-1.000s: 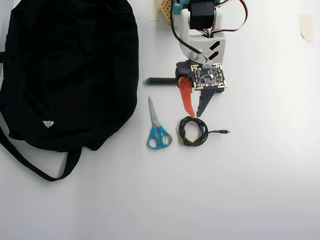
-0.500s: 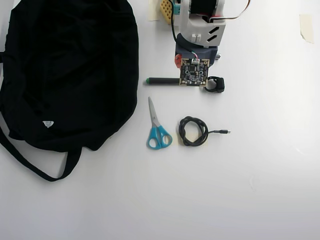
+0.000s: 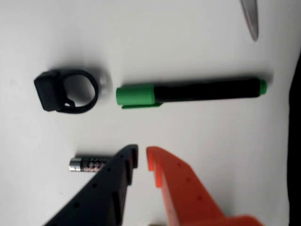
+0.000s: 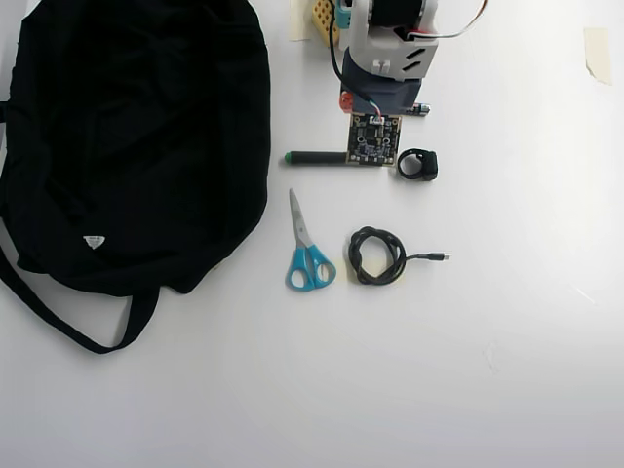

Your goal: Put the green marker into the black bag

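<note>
The green marker (image 3: 188, 91) lies flat on the white table, its green cap to the left in the wrist view. From above, only the marker's black barrel (image 4: 317, 157) and green end tip show, because the arm's wrist board (image 4: 375, 136) covers the cap end. My gripper (image 3: 142, 157) hangs just short of the marker, on the near side in the wrist view. Its black and orange fingers stand almost together with nothing between them. The black bag (image 4: 136, 136) lies slumped at the left, its strap trailing toward the front.
A black ring-shaped clip (image 3: 66, 90) sits just past the marker's cap, also seen from above (image 4: 417, 164). A small battery (image 3: 89, 164) lies beside my black finger. Blue-handled scissors (image 4: 307, 249) and a coiled black cable (image 4: 378, 255) lie in front of the marker.
The arm has drawn back toward its base and tipped the gripper downward. The fingers, earlier stretched out over the table toward the cable, now sit behind the marker, and the black clip is uncovered.
</note>
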